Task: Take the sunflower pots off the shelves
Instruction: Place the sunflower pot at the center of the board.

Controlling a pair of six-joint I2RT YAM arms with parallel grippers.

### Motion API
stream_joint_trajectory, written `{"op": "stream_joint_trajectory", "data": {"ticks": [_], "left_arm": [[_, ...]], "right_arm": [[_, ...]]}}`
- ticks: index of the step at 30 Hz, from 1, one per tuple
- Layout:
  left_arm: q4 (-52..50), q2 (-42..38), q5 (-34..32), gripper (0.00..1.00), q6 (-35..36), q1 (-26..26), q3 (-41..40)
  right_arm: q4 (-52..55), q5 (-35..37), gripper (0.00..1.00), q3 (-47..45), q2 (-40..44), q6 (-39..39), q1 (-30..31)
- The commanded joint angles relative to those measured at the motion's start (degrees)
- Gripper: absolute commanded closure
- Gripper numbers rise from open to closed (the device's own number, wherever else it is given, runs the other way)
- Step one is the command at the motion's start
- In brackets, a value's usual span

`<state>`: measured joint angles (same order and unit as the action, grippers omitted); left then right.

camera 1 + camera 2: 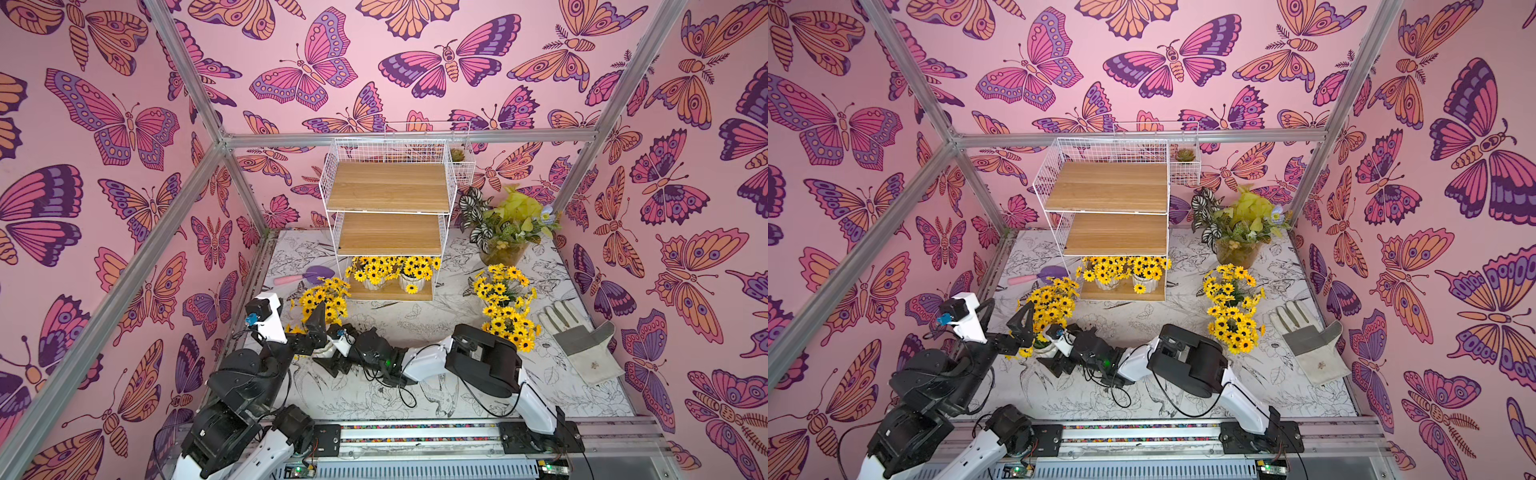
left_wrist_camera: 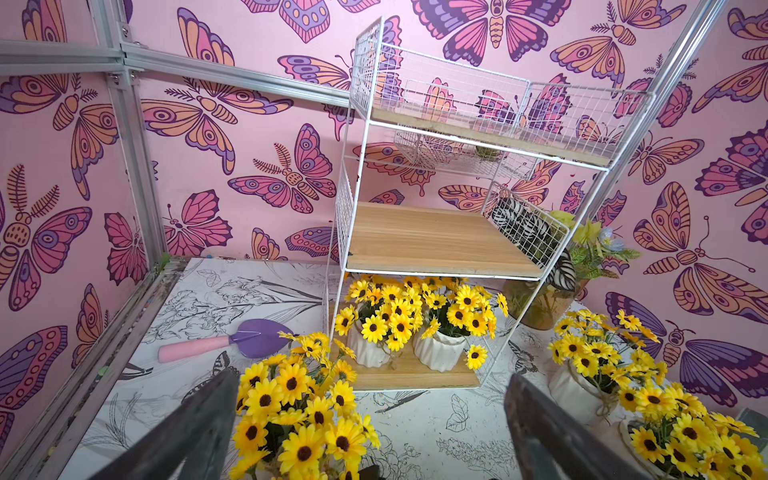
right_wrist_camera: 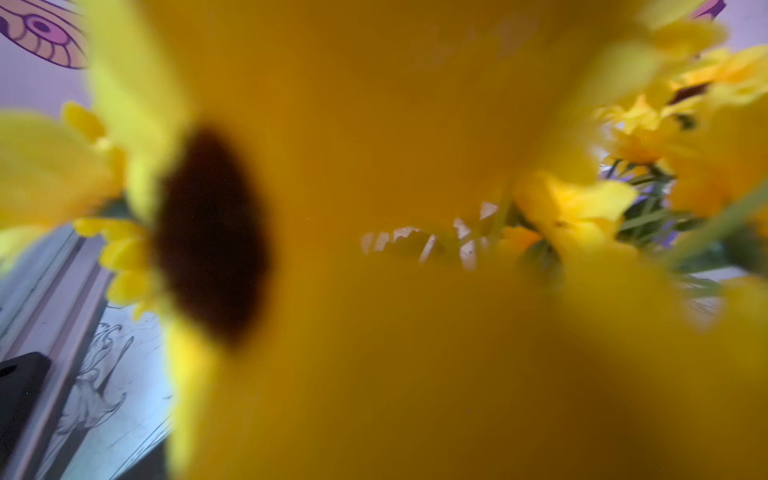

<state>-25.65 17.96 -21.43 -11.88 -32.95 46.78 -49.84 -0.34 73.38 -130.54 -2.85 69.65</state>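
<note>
The shelves (image 1: 388, 187) (image 2: 432, 237) are a white wire rack; the top and middle boards are bare. Two sunflower pots (image 1: 374, 282) (image 1: 411, 283) stand on the bottom board, and the left wrist view shows them too (image 2: 368, 349) (image 2: 438, 351). Two more pots (image 1: 503, 286) (image 1: 511, 328) stand on the table to the right. A further bunch (image 1: 322, 297) (image 2: 291, 407) stands front left. My left gripper (image 1: 318, 332) (image 2: 365, 440) is open over that bunch. My right gripper (image 1: 326, 359) reaches across to that bunch's white pot (image 1: 1044, 349). Yellow petals (image 3: 374, 208) fill the right wrist view and hide its fingers.
A purple trowel with a pink handle (image 1: 303, 276) lies left of the rack. An amber pot of green and striped leaves (image 1: 503, 232) stands at the back right. A grey and white glove (image 1: 577, 336) lies at the right. A small succulent (image 1: 457, 155) sits in the rack's side basket.
</note>
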Motion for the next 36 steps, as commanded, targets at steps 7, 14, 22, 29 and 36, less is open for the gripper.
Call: {"op": "stream_joint_trajectory", "data": {"ticks": [7, 14, 22, 29, 36], "left_arm": [[-1.78, 0.63, 2.23, 0.00, -0.32, 0.32, -0.20], [-2.25, 1.12, 2.45, 0.00, -0.85, 0.26, -0.55], [-2.05, 1.64, 2.64, 0.00, -0.70, 0.29, -0.64], [-2.03, 1.01, 2.75, 0.00, -1.55, 0.29, -0.99], [-2.63, 0.41, 2.62, 0.00, -1.73, 0.26, -1.39]], "right_arm": [[-0.75, -2.66, 0.46, 9.43, -6.17, -0.12, 0.40], [1.51, -3.31, 0.44, 14.95, -11.45, -0.04, 0.40], [3.97, -1.78, 0.21, 16.15, -14.33, 1.58, 0.39], [3.82, -1.63, 0.07, 14.86, -14.15, 1.58, 0.36], [4.32, -1.68, 0.01, 13.37, -14.16, 0.90, 0.31]]}}
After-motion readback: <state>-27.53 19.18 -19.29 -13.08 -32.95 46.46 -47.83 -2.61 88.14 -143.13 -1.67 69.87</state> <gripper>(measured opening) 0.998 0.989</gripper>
